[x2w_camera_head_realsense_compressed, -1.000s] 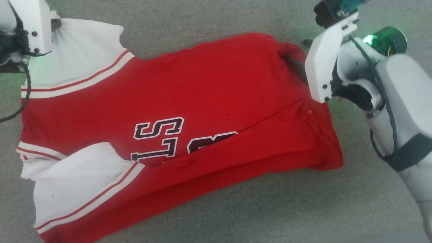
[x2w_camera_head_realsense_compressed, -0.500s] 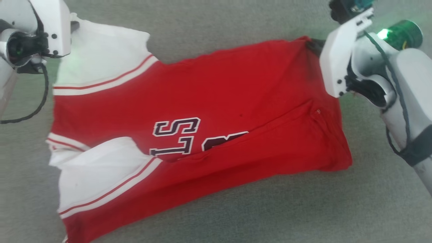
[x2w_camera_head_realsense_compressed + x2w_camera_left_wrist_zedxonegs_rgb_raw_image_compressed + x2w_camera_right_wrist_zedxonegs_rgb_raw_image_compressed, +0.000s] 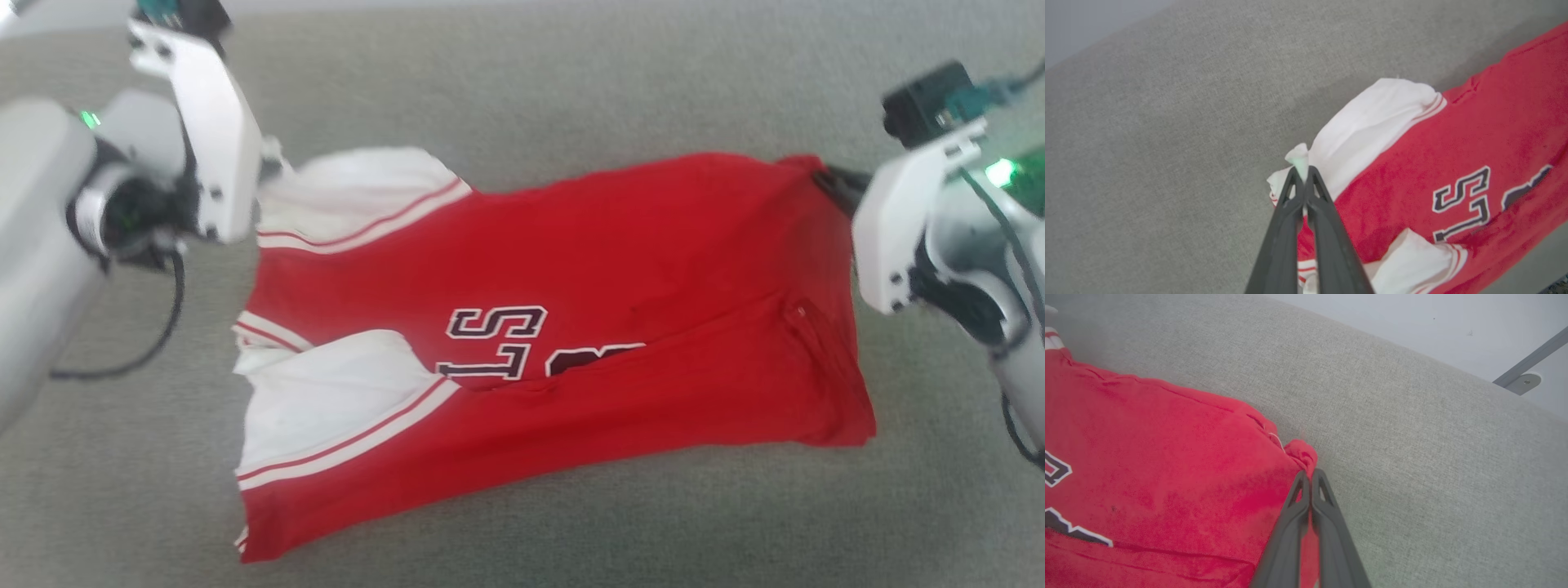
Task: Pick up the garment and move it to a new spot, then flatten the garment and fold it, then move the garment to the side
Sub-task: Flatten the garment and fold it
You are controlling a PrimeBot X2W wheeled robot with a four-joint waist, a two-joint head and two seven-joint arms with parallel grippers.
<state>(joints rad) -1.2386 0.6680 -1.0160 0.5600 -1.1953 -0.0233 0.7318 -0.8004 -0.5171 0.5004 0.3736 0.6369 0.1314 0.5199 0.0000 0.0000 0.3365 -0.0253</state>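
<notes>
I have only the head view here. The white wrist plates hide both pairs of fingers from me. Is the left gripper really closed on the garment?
Observer: Yes. In the left wrist view the left gripper is shut on a small white tip of the garment, at the sleeve edge.
Operator: And the right one?
Observer: The right gripper is shut on a bunched red corner.
Operator: Is there anything beyond the grey surface?
Observer: Past its far edge, the right wrist view shows a grey metal bar with a round mount.
</notes>
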